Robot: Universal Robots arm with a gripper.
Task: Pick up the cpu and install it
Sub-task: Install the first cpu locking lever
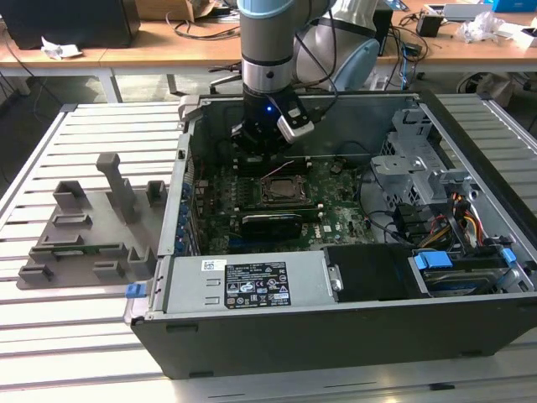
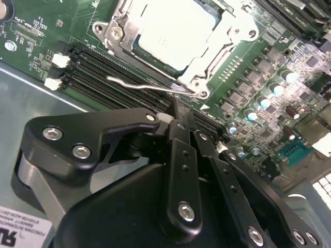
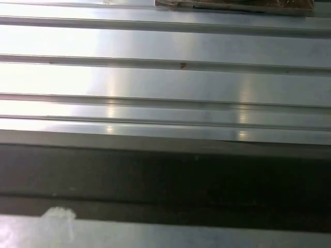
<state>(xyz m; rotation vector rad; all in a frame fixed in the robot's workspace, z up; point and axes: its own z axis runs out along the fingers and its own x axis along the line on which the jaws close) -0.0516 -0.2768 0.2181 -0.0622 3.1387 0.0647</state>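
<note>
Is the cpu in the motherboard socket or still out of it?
In. In the second wrist view the cpu lies flat inside the socket's metal frame, nothing over its pale top. The gripper sits beside it, holding nothing.

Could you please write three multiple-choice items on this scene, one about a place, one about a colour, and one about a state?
1. Where is the cpu?
A. seated in the motherboard socket
B. on the grey fixture
C. between the gripper's fingers

2. What colour is the fixture with upright posts beside the computer case?
A. blue
B. grey
C. orange

3. How does the socket's wire lever stand?
A. missing
B. bent upright
C. swung free, lying over the memory slots

Answers:
1 A: in the second wrist view the pale chip sits inside the metal frame.
2 B: in the exterior view it is grey all over.
3 C: the lever stretches out across the slots, just beyond the gripper.
</note>
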